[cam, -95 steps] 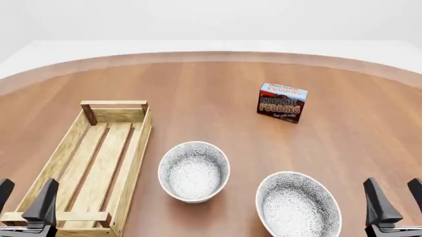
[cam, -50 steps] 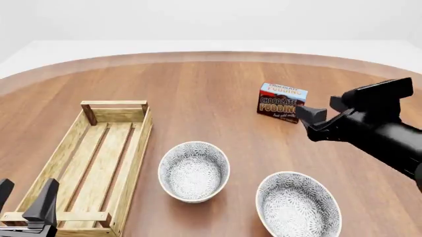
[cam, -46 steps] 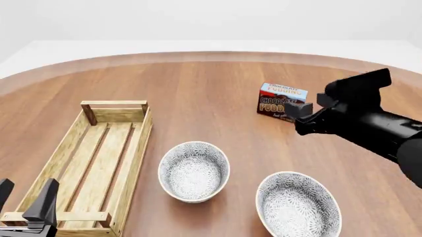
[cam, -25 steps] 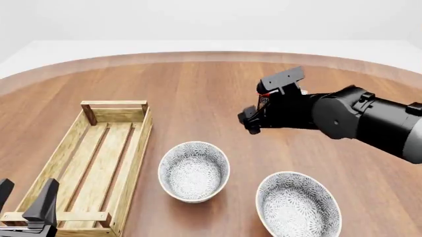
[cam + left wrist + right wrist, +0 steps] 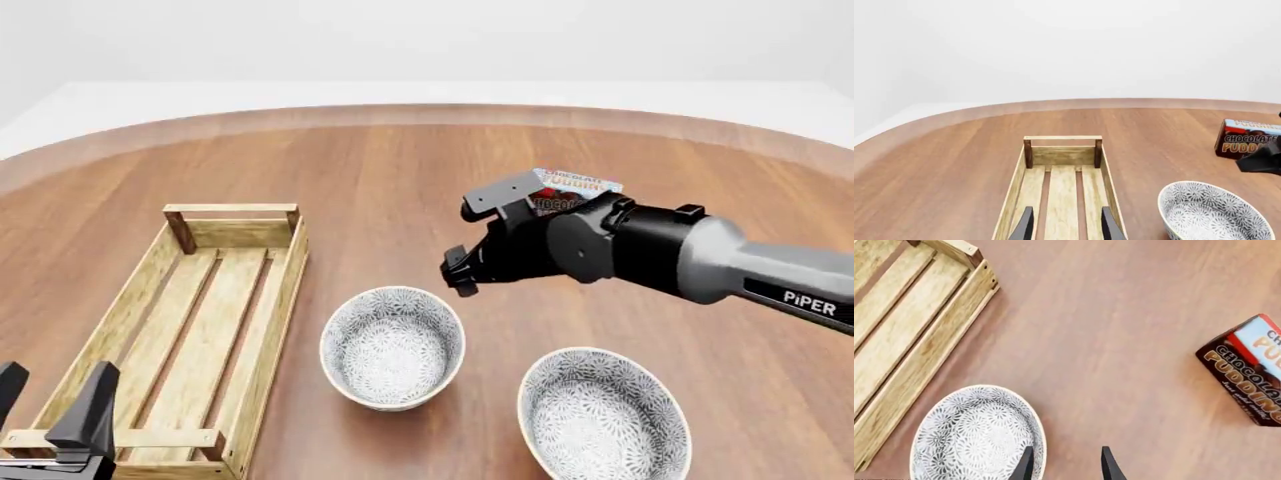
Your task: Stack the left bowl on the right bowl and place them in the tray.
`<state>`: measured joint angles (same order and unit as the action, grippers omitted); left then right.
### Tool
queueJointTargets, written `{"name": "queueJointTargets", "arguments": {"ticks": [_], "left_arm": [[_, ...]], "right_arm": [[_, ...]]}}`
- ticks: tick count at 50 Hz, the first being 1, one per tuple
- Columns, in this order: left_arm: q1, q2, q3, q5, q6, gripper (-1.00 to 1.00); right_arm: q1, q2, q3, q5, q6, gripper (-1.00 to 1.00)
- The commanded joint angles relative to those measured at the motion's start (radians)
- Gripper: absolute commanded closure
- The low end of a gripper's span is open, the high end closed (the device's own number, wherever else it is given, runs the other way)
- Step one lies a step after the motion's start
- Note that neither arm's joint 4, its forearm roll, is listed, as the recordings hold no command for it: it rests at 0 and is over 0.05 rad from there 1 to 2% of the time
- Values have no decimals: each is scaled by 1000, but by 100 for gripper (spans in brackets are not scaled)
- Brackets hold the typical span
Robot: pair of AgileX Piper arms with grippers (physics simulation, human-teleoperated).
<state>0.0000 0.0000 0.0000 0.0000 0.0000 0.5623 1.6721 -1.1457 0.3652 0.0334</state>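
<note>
Two white bowls with a grey flower pattern stand on the brown table: the left bowl (image 5: 392, 345) and the right bowl (image 5: 605, 415). The long wooden slat tray (image 5: 270, 330) lies left of them, with nothing in it. My right gripper (image 5: 458, 272) is open and empty, hovering just beyond the left bowl's far right rim; its wrist view shows the fingers straddling that bowl's (image 5: 974, 435) rim edge from above. My left gripper (image 5: 51, 405) is open and empty at the tray's near end. Its wrist view shows the tray (image 5: 1062, 155) and the left bowl (image 5: 1214, 215).
A chocolate pudding box (image 5: 577, 186) stands behind the right arm, partly hidden by it, and shows in the right wrist view (image 5: 1247, 370) and the left wrist view (image 5: 1247, 145). The table's curved far edge runs across the back.
</note>
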Motion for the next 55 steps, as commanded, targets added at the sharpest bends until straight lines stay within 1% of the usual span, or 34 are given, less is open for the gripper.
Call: {"name": "queueJointTargets", "arguments": {"ticks": [1,26,39,55], "left_arm": [[0,0,0,0,0,-100],[0,0,0,0,0,-100],[0,0,0,0,0,-100],[0,0,0,0,0,-100]], "right_arm": [[36,53,7,-24,19,-100],[48,129,34,-89,43,-100],[80,158,51,-120,65,-100],[91,186,60,-148,84,-100]]}}
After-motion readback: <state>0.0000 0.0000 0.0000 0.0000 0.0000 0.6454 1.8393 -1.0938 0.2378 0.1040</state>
